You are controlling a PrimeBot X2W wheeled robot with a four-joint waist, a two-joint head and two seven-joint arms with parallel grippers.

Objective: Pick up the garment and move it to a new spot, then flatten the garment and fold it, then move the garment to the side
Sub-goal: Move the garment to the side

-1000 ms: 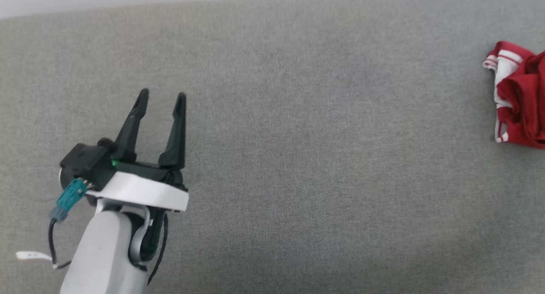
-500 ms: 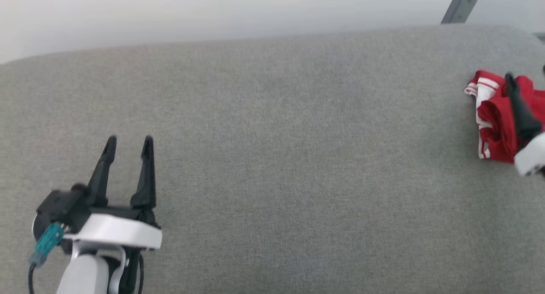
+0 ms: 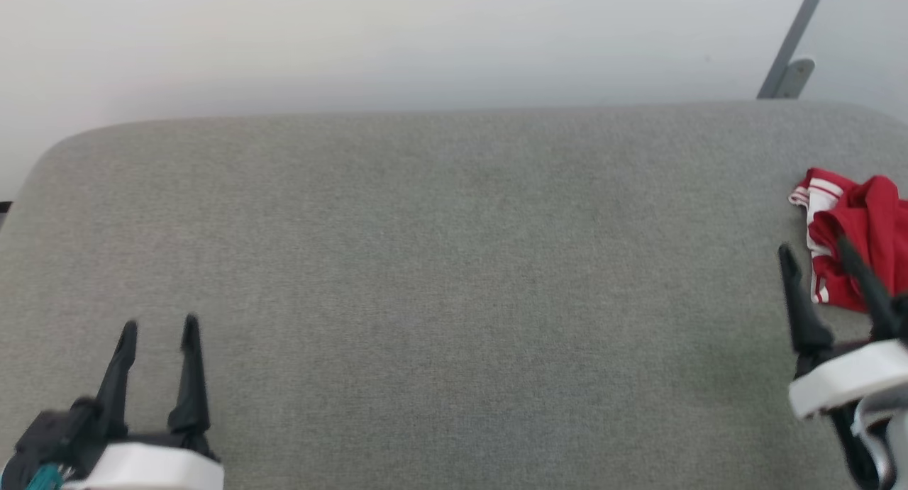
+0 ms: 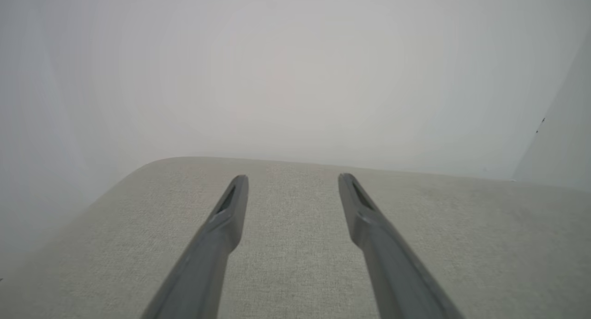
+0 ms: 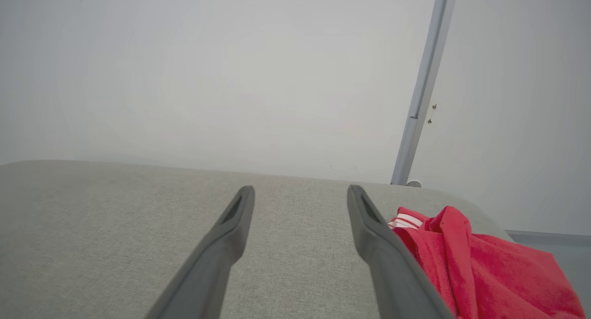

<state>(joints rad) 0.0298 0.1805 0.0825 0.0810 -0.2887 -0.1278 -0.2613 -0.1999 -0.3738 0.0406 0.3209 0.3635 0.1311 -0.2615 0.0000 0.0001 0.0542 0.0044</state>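
Note:
The garment (image 3: pixel 862 235), red with a white sleeve and striped trim, lies crumpled at the far right of the grey padded surface (image 3: pixel 454 263), partly cut off by the picture's edge. My right gripper (image 3: pixel 816 249) stands open just in front of it, its right finger overlapping the red cloth, nothing between the fingers. In the right wrist view the garment (image 5: pixel 485 268) lies to the right of my right gripper (image 5: pixel 300 189), beside its right finger. My left gripper (image 3: pixel 159 327) is open at the lower left, far from the garment; my left gripper (image 4: pixel 293 178) holds nothing.
A pale wall (image 3: pixel 425 43) rises behind the grey surface's rounded far edge. A grey metal post (image 3: pixel 791 43) stands at the back right, the same post (image 5: pixel 422 88) rising behind the garment. The surface's left corner (image 3: pixel 42 164) curves off.
The head camera has tilted up, so the wall now shows and everything sits lower in the picture. My right gripper has come further into view in front of the garment.

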